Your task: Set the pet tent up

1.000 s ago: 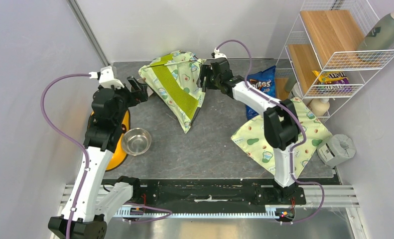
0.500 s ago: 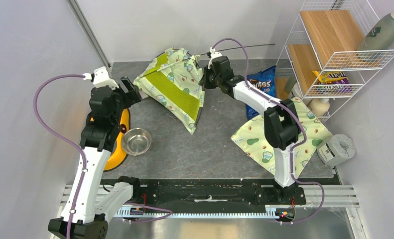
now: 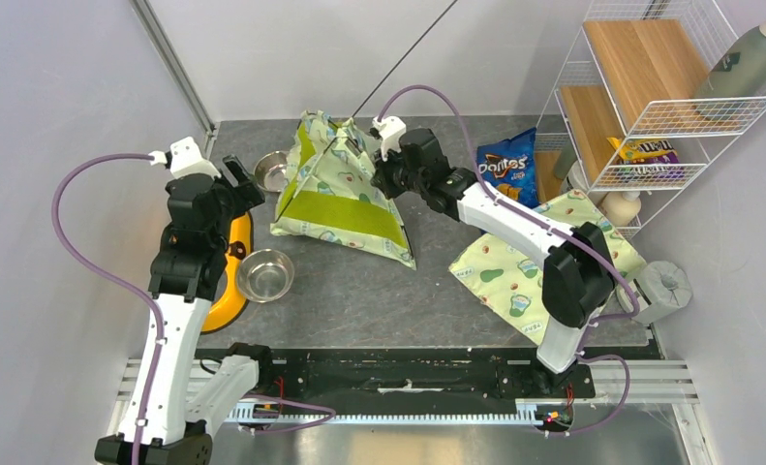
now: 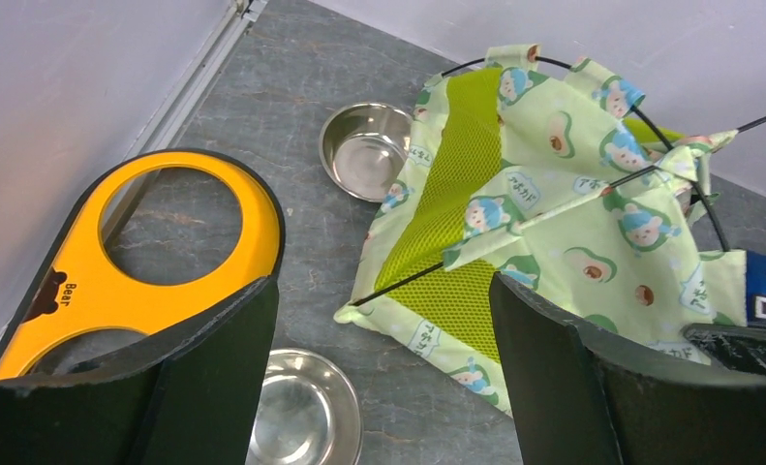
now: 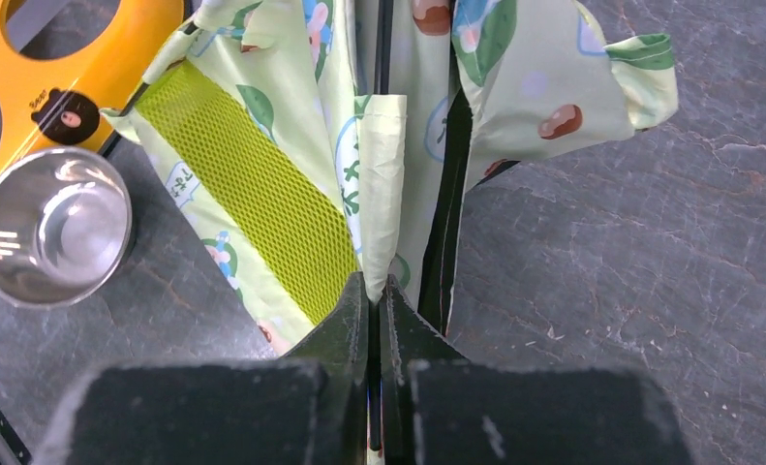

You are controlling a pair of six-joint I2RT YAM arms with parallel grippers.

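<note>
The pet tent stands half raised as a floppy cone at the back middle of the table. It is pale avocado-print fabric with a lime mesh panel. One thin black pole sticks up and back from its peak. My right gripper is at the tent's right side. In the right wrist view the gripper is shut on a fold of the tent's fabric, with a black pole between the jaws. My left gripper hangs open to the left of the tent, touching nothing. Its fingers frame the tent's near corner.
Two steel bowls lie left of the tent, one near and one behind. An orange bowl stand sits under the left arm. A Doritos bag, a flat avocado-print pad and a wire shelf fill the right side.
My right gripper has shut on the tent and turned it and dragged it nearer, lifting it into a cone; the pole swung upward. The left arm drew back left, and the rear bowl came into sight.
</note>
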